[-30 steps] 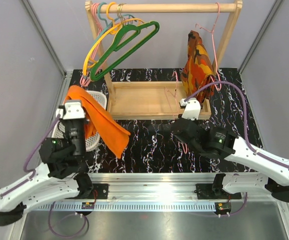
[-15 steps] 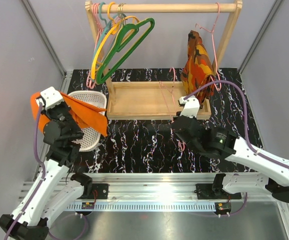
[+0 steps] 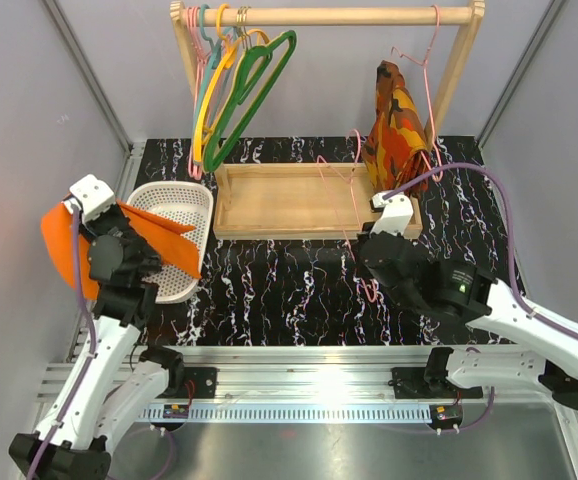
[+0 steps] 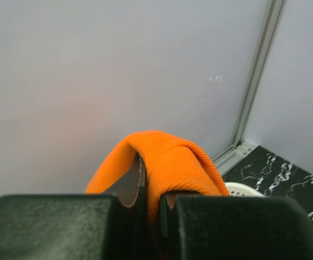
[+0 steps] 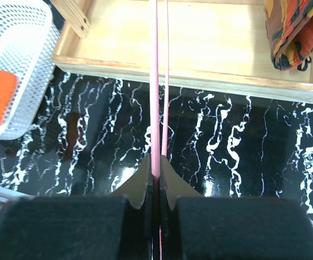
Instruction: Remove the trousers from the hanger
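Observation:
The bright orange trousers [image 3: 157, 243] hang folded over my left gripper [image 3: 94, 212], which is shut on them at the far left, above the left rim of the white basket [image 3: 187, 205]. One half hangs outside the basket by the wall, the other over it. In the left wrist view the fabric [image 4: 170, 160] bulges out of the shut left gripper [image 4: 151, 190]. My right gripper [image 3: 387, 222] is shut on the thin pink wire hanger [image 3: 356, 180], which is bare and held over the wooden tray. In the right wrist view the wire [image 5: 154, 81] runs straight out of that gripper [image 5: 155, 174].
A wooden rack [image 3: 329, 15] stands at the back with green, yellow and teal hangers [image 3: 244, 90] on the left. A camouflage garment [image 3: 397, 130] hangs on another pink hanger [image 3: 426, 60] at the right. The rack's wooden tray base [image 3: 269, 205] lies below. Grey walls close both sides.
My left arm has swung left with the trousers, from over the basket to its left rim. The thick hangers have swung back towards hanging straight. The right gripper shifted slightly with the hanger.

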Motion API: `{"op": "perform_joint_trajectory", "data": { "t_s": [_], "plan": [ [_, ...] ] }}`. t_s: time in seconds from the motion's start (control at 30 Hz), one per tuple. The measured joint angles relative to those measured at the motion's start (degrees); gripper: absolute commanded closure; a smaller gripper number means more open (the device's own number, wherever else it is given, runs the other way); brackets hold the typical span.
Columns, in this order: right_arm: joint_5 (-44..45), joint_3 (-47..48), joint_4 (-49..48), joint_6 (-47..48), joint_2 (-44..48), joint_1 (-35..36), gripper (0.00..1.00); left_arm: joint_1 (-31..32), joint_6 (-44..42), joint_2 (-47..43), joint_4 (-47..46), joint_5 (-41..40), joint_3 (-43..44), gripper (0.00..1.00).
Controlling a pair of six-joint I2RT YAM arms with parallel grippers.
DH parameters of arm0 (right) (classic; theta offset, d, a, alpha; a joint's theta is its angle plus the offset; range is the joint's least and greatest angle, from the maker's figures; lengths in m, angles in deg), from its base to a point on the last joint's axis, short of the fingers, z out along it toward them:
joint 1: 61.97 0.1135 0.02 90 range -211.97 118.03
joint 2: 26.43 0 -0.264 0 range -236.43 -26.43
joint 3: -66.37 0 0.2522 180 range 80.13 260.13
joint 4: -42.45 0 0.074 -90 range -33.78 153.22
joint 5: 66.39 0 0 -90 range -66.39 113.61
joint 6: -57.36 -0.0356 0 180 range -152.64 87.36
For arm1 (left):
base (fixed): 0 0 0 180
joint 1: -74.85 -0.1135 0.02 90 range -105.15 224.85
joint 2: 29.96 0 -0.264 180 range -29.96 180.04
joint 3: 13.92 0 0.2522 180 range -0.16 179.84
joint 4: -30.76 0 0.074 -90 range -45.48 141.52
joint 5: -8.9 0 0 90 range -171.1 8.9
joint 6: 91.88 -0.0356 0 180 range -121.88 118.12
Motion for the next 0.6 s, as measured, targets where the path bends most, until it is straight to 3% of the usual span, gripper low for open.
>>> {"op": "perform_joint_trajectory", "data": {
  "t_s": [0.23,0.6],
  "plan": [
    [-0.4,0.0,-1.0,1.0,3.9,0.0,1.0,-1.4,4.7,9.7,4.0,1.7,-2.2,1.0],
    [-1.4,-1.9,-2.4,3.3,6.2,0.0,1.0,-1.4,12.4,24.7,7.0,12.8,-2.9,1.0]
  ]
}}
